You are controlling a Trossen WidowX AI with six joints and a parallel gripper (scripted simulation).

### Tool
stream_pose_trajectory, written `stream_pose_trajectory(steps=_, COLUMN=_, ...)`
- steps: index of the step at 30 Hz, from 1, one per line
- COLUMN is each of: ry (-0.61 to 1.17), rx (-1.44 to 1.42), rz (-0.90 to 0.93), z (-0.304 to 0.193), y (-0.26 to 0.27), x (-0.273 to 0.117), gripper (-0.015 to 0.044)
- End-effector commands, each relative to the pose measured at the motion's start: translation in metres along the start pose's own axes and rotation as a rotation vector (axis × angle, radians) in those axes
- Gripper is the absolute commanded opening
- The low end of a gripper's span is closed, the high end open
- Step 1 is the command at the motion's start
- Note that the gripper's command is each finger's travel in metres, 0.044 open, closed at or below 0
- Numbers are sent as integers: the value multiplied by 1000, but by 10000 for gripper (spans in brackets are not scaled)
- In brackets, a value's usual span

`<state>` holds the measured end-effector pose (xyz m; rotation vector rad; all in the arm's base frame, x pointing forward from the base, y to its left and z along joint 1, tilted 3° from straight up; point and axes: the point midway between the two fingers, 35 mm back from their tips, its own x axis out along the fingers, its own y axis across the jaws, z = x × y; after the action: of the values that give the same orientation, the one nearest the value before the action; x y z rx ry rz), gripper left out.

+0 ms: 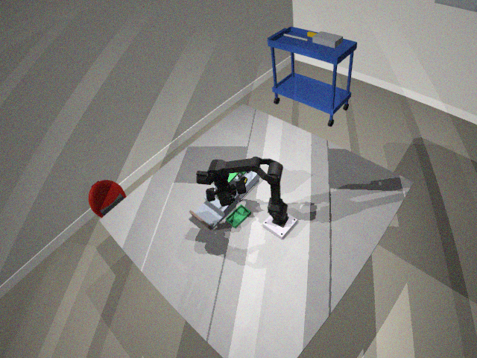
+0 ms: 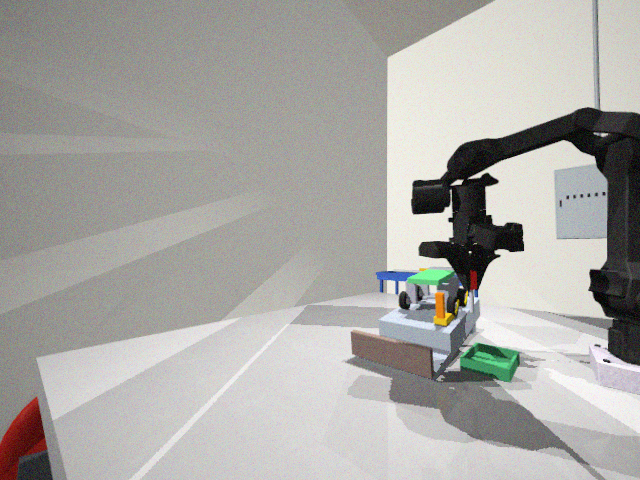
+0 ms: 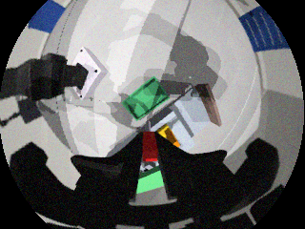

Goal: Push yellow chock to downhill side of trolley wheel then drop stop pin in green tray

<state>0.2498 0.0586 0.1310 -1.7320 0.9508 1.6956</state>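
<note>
My gripper (image 2: 472, 287) (image 3: 148, 134) is shut on the red-headed stop pin (image 2: 473, 279) (image 3: 150, 147), its red head between the fingertips. In the exterior view they overlap the ramp's tray side, beside the trolley. The trolley (image 1: 232, 177) (image 2: 431, 277) (image 3: 150, 182), green-topped with black wheels, stands on the pale ramp (image 2: 413, 331) (image 3: 194, 112). The yellow chock (image 2: 439, 305) (image 3: 165, 134) with orange handle stands at the downhill side of the near wheel; any gap is too small to tell. The green tray (image 1: 238, 215) (image 2: 479, 367) (image 3: 145, 98) is empty beside the ramp.
A brown end board (image 1: 200, 221) (image 2: 391, 353) (image 3: 210, 105) stands at the ramp's low end. The arm's white base plate (image 1: 281, 229) (image 2: 615, 374) (image 3: 94, 75) is to the right of the tray. A blue cart (image 1: 311, 92) stands behind, and a red round object (image 1: 103, 194) is off the table corner.
</note>
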Motion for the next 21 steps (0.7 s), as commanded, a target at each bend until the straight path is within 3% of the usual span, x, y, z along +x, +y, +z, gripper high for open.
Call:
stream_pose_trajectory(steps=1, ry=-20, rx=-114, rz=-17, z=0, y=2, x=1, gripper=0)
stream_pose_trajectory(steps=21, ry=-62, rx=-665, rz=-121, z=-3, y=4, x=0, gripper=0)
